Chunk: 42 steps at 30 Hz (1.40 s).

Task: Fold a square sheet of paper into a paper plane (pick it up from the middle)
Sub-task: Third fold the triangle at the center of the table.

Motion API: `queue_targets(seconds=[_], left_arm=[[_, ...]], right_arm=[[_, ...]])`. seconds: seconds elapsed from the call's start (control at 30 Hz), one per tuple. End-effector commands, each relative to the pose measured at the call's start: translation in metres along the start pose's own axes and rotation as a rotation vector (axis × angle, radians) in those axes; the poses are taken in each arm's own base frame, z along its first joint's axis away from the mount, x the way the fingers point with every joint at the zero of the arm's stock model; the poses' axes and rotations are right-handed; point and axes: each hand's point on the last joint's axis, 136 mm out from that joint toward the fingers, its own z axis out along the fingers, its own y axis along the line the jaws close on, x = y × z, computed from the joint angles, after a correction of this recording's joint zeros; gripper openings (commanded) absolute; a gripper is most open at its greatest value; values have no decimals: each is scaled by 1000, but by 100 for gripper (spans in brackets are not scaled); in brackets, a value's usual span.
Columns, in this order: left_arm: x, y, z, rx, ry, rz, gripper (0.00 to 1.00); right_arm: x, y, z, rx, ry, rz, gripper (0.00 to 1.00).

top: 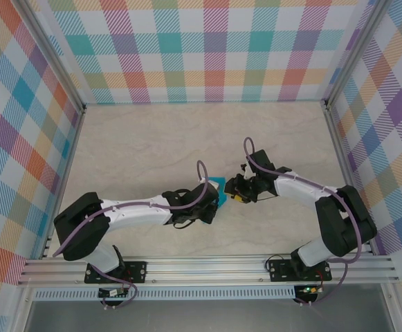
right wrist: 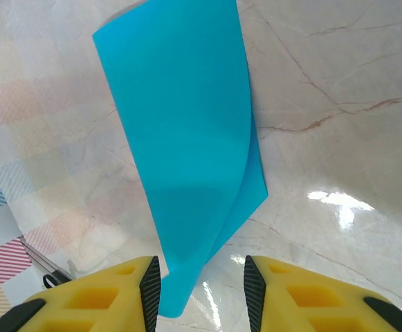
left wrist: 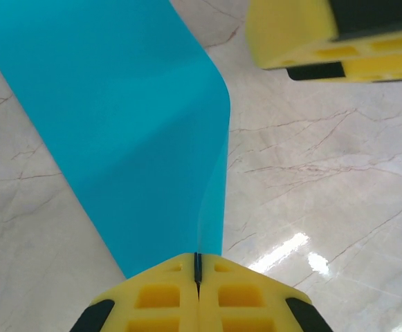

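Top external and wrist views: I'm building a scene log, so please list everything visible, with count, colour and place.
sheet of paper: one, teal-blue, bent over on itself, mid-table between the grippers
table: one, beige marbled, under everything
walls: three, pastel plaid, left, back and right of the table
rails: several, silver, along the near edge
left gripper: one, yellow fingers, shut on the sheet's end
right gripper: one, yellow fingers, open, a sheet corner in the gap

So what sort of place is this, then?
Likely a robot test booth: a marble-look table walled with bright checked panels, and a left arm and right arm bolted to a metal rail, working a blue paper sheet.
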Motion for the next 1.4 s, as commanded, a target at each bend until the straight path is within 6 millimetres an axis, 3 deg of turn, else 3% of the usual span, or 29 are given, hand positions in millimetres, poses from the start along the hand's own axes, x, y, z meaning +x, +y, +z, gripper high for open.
queue_targets(seconds=[0.0, 0.5, 0.83, 1.37], left_arm=[[-12, -10, -5, 133, -22, -73, 0], [-7, 17, 3, 145, 61, -99, 2], [4, 16, 6, 223, 164, -56, 4], [-3, 26, 20, 214, 197, -33, 4]], right_arm=[[6, -9, -3, 10, -6, -16, 39], [16, 3, 5, -89, 59, -42, 31], [19, 3, 13, -86, 81, -36, 30], [26, 11, 28, -68, 117, -59, 28]])
